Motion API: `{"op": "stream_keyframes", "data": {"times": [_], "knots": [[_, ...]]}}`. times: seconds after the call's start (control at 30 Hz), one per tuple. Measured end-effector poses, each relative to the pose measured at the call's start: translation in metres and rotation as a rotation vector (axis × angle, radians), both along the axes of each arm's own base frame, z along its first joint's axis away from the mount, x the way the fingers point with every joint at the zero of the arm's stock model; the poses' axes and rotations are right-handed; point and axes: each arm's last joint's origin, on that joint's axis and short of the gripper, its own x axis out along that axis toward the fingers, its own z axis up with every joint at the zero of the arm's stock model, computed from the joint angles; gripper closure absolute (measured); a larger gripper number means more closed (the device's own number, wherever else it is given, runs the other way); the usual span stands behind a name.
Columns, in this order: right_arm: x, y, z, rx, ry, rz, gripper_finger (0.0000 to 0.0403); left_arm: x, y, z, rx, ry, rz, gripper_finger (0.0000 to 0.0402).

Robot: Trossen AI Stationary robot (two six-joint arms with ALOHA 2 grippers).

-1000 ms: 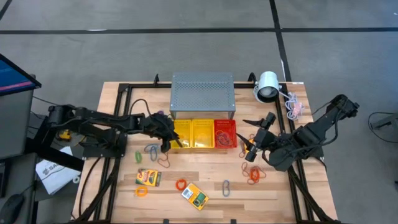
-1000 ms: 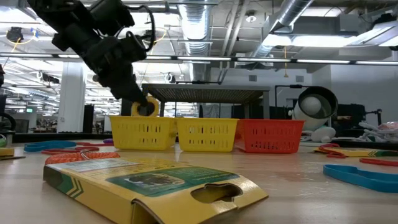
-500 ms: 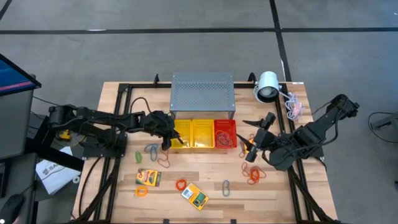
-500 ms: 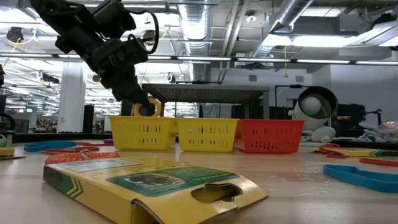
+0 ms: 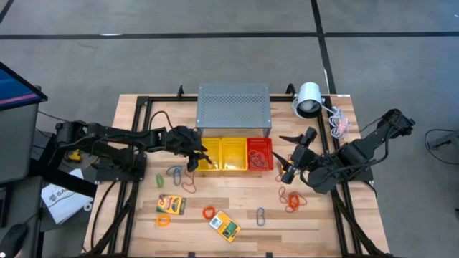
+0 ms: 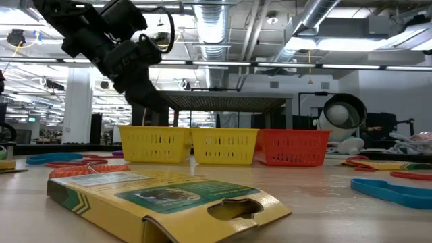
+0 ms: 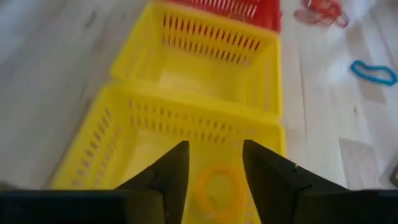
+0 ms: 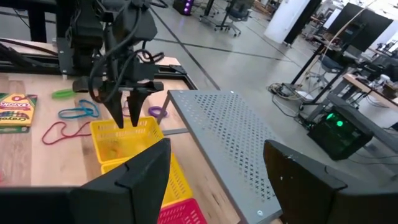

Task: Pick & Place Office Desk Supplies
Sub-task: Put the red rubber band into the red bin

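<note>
The left gripper (image 5: 195,159) hangs with fingers apart over the left yellow basket (image 5: 208,155), where an orange band loop (image 7: 217,190) lies on the floor. The right gripper (image 5: 290,170), fingers spread, hovers over bare table just right of the red basket (image 5: 259,154). Two yellow-and-green card boxes (image 5: 171,205) lie near the front edge; the one seen from the right wrist reads "CRAYOLA".

Orange band loop (image 7: 217,190) blurred, partly pincer-hidden

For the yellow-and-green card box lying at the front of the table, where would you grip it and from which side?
The card box lies flat on the table, turned at an angle to its edges, so I would come straight down from above with the jaws rotated to match and close across its two long edges, near the middle. Its broad face gives no purchase; its thin sides probably do.
</note>
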Motion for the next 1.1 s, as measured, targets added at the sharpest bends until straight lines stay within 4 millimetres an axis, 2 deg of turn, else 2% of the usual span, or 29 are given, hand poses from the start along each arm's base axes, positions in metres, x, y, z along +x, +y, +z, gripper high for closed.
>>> {"op": "stream_keyframes", "data": {"times": [0.13, 0.27, 0.43, 0.57, 0.7, 0.83, 1.0, 1.1], "knots": [[0.0, 0.0, 0.0, -0.027, 0.018, 0.011, 0.0154, -0.005, -0.001, 0.016, 0.029, -0.079, -0.012, 0.0234], [0.0, 0.0, 0.0, -0.057, 0.038, 0.021, 0.0154, -0.02, -0.006, 0.046, 0.048, -0.226, -0.021, 0.0232], [-0.009, -0.002, 0.007, -0.074, 0.036, 0.047, 0.0154, -0.056, -0.019, 0.088, 0.058, -0.449, -0.059, 0.0242], [-0.031, -0.009, 0.022, -0.036, -0.02, 0.085, 0.0154, -0.086, -0.029, 0.106, 0.062, -0.567, -0.101, 0.0251], [-0.062, -0.021, 0.027, 0.037, -0.114, 0.139, 0.0154, -0.103, -0.033, 0.096, 0.09, -0.649, -0.108, 0.0258], [-0.084, -0.033, 0.014, 0.105, -0.214, 0.195, 0.0154, -0.112, -0.033, 0.075, 0.08, -0.708, -0.092, 0.0262], [-0.089, -0.037, -0.003, 0.159, -0.353, 0.434, 0.0154, -0.119, -0.035, 0.063, -0.024, -0.749, -0.13, 0.0263], [-0.086, -0.039, -0.013, 0.163, -0.415, 0.506, 0.0154, -0.121, -0.037, 0.061, -0.1, -0.75, -0.175, 0.0261]]}}
